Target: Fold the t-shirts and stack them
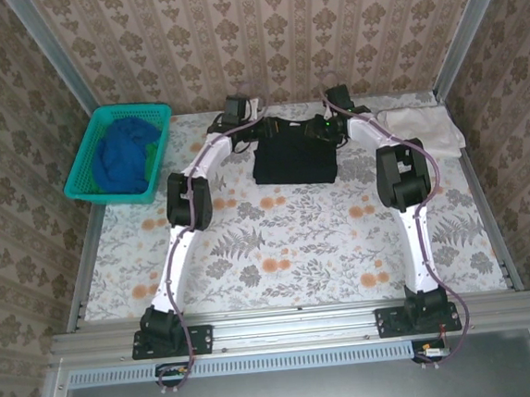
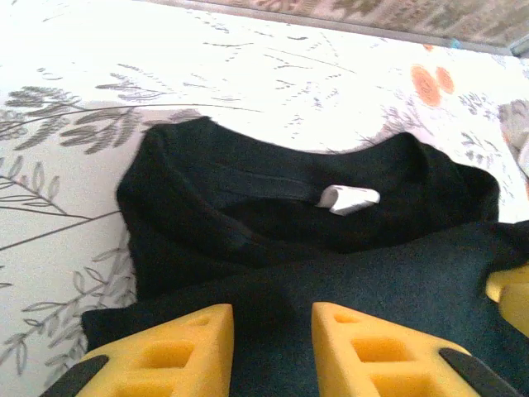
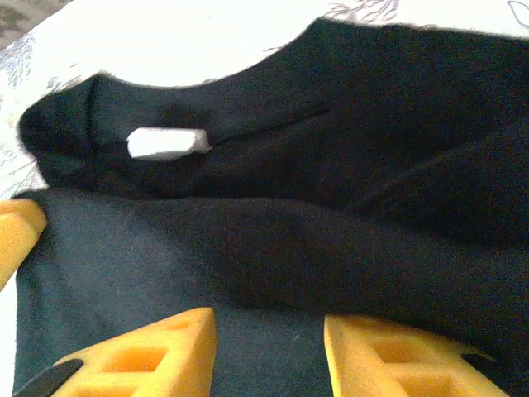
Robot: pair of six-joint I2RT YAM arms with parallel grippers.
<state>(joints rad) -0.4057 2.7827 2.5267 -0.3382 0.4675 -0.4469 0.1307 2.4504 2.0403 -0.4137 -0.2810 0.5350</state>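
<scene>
Top external | black t-shirt by far table edge | basket far-left

Black tee lies folded in a rectangle at far centre. Pale tee lies far right. Blue tee sits crumpled in basket.

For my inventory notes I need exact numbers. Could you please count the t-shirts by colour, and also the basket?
Black t-shirt: 1
Pale white t-shirt: 1
Blue t-shirt, lying in the basket: 1
Green t-shirt, under the blue one: 1
Teal basket: 1
Total: 5
</scene>
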